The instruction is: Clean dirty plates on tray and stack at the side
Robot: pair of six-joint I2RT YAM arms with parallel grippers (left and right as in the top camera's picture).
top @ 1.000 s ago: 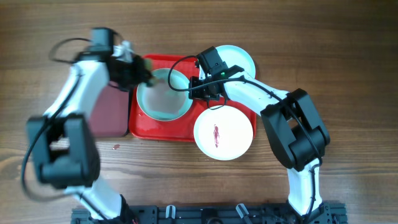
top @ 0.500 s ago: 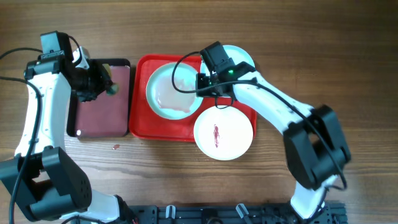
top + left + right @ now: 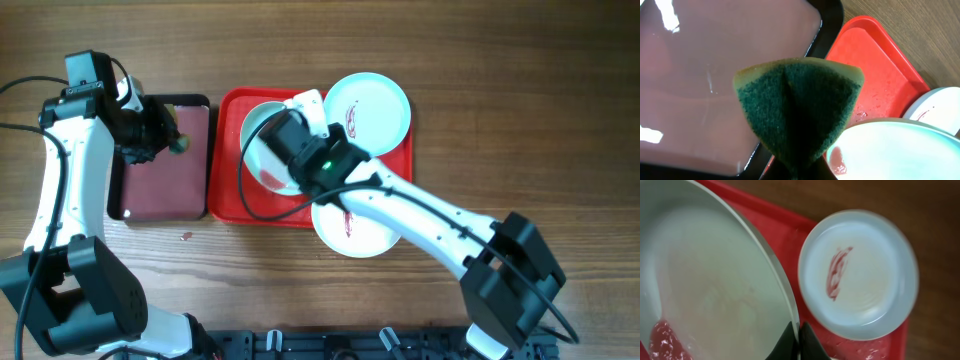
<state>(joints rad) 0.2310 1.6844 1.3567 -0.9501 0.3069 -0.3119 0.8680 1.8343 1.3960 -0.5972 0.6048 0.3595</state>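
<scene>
Two white-shelled robot arms, left arm point(image 3: 63, 185) and right arm point(image 3: 420, 212), bulky black joints point(image 3: 508, 268), looping black cables point(image 3: 243, 178), green indicator light point(image 3: 326, 167), black-tipped right tool point(image 3: 799, 340)

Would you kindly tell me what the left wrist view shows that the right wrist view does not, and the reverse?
Only the left wrist view shows the green sponge, pinched into a fold, and the dark maroon tray with wet glare on it. Only the right wrist view shows the right pincer gripping the rim of the held plate. Both show the red tray, the smeared plate at its edge, and the held plate with red residue on it.
</scene>
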